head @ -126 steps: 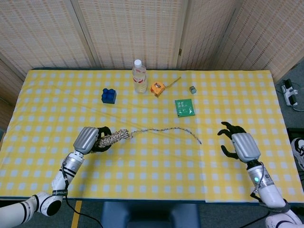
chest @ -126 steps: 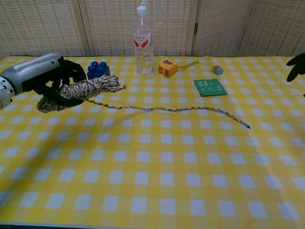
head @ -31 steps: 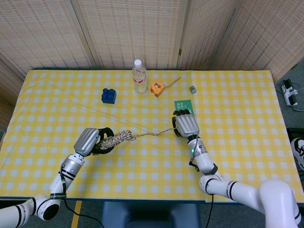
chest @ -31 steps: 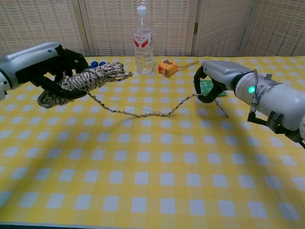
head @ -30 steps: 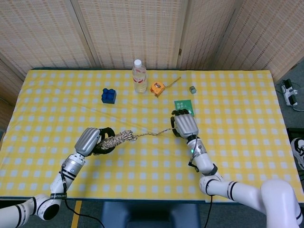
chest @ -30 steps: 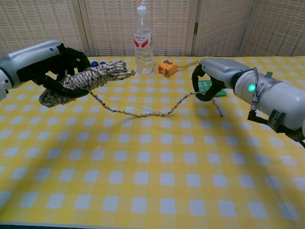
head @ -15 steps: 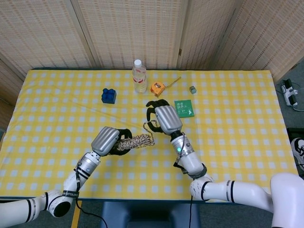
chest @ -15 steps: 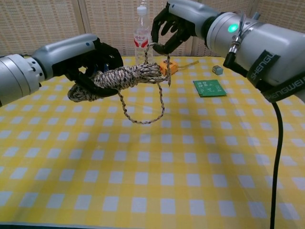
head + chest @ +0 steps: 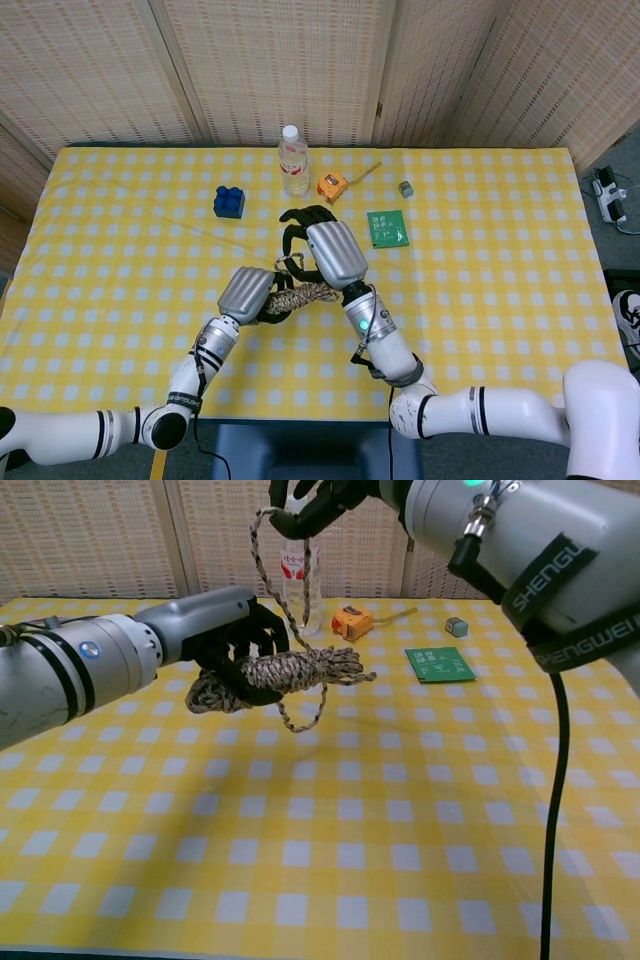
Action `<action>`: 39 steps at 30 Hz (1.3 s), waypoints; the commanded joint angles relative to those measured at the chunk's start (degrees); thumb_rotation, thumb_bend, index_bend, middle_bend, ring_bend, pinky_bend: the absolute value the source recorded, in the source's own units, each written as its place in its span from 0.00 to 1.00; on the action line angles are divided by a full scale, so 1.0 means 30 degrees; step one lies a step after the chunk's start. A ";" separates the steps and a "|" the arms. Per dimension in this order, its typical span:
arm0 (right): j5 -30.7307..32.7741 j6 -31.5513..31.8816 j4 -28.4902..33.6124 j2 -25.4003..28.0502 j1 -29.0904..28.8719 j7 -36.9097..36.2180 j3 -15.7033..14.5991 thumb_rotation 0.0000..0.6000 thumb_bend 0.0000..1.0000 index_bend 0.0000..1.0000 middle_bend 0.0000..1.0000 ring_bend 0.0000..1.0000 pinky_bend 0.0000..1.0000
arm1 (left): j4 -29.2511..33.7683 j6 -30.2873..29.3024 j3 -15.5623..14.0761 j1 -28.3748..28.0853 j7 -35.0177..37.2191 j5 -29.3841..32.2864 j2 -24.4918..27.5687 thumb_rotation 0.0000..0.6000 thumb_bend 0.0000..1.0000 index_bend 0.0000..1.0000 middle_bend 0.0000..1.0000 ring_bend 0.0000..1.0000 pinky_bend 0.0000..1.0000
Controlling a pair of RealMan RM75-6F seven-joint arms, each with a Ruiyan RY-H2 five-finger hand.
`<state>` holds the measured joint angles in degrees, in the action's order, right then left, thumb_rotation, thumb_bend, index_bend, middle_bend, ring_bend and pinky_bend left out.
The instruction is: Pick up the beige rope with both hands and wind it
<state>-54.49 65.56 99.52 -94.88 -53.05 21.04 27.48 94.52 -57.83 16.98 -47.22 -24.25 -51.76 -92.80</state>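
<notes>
My left hand (image 9: 228, 645) (image 9: 252, 293) grips a thick wound bundle of the beige rope (image 9: 285, 673) (image 9: 301, 296), held above the yellow checked table (image 9: 400, 810). A loose strand rises from the bundle up to my right hand (image 9: 318, 500) (image 9: 318, 245), which pinches it high above the bundle, just in front of the bottle. A short loop of rope hangs below the bundle, clear of the table. Both hands are close together over the table's middle.
At the back stand a clear water bottle (image 9: 293, 160), an orange tape measure (image 9: 332, 186), a blue block (image 9: 229, 201), a green card (image 9: 387, 227) and a small grey cube (image 9: 406, 188). My right forearm (image 9: 540, 550) fills the upper right of the chest view.
Both hands have come in towards the table's middle. My right hand has lifted its strand higher above the bundle, and the slack loop under the bundle is shorter.
</notes>
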 commanded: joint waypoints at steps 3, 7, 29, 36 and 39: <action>-0.0919 0.0571 0.1103 0.0637 0.0578 -0.0764 -0.0288 1.00 0.43 0.69 0.30 0.25 0.16 | -0.0594 -0.0734 0.1481 -0.0891 -0.0940 0.3888 -0.1062 1.00 0.73 0.73 0.73 0.72 0.81; -0.1347 0.0652 0.1562 0.0924 0.0770 -0.0967 -0.0574 1.00 0.43 0.69 0.30 0.25 0.17 | -0.0607 -0.0404 0.2087 -0.0779 0.0142 0.4891 -0.1002 1.00 0.73 0.73 0.73 0.73 0.82; -0.5052 0.1689 0.2011 0.2778 0.3882 -0.3050 -0.4783 1.00 0.43 0.69 0.37 0.30 0.17 | -0.0823 -0.0118 0.6770 0.0896 0.7773 0.9001 0.0249 1.00 0.73 0.71 0.73 0.73 0.83; -0.4464 0.0243 0.0708 0.2985 0.4250 -0.4125 -0.5446 1.00 0.43 0.69 0.39 0.31 0.18 | -0.0222 0.0490 0.7988 0.1698 1.0737 0.8852 0.0659 1.00 0.73 0.71 0.73 0.73 0.83; -0.4237 -0.0210 -0.0022 0.2817 0.4294 -0.4301 -0.5563 1.00 0.43 0.69 0.39 0.32 0.18 | 0.0007 0.1027 0.8298 0.2019 1.1765 0.8734 0.0969 1.00 0.73 0.71 0.73 0.73 0.83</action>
<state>-67.70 65.64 100.37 -86.17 -40.35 8.59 11.08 93.75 -56.01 40.73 -42.21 8.89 -25.16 -90.72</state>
